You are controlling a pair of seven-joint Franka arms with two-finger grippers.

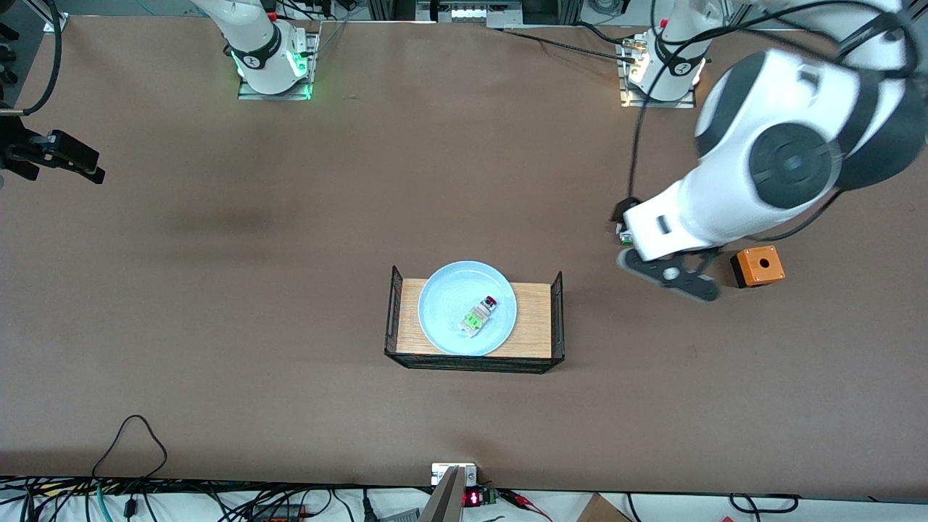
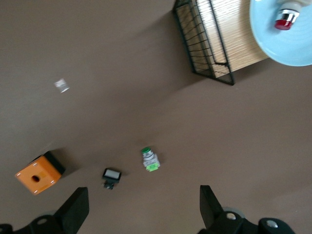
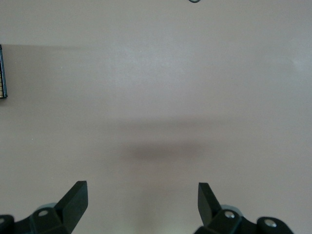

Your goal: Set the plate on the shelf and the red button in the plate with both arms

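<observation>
The pale light-blue plate (image 1: 446,304) rests on a wooden tray with black wire ends (image 1: 535,319) at the table's middle. The red button (image 1: 482,315), white-grey with a green block and a red cap, lies on the plate. The left wrist view shows the plate's edge (image 2: 292,48) and the red cap (image 2: 283,19). My left gripper (image 1: 670,277) (image 2: 144,209) is open and empty, over bare table between the tray and the left arm's end. My right gripper (image 1: 80,163) (image 3: 142,202) is open and empty, over bare table at the right arm's end.
An orange box with a hole (image 1: 757,266) (image 2: 38,174) stands beside the left gripper. A green-capped unit (image 2: 150,160) and a small black part (image 2: 111,175) lie under the left arm. The tray's wire end (image 2: 204,44) shows too. Cables run along the table's near edge.
</observation>
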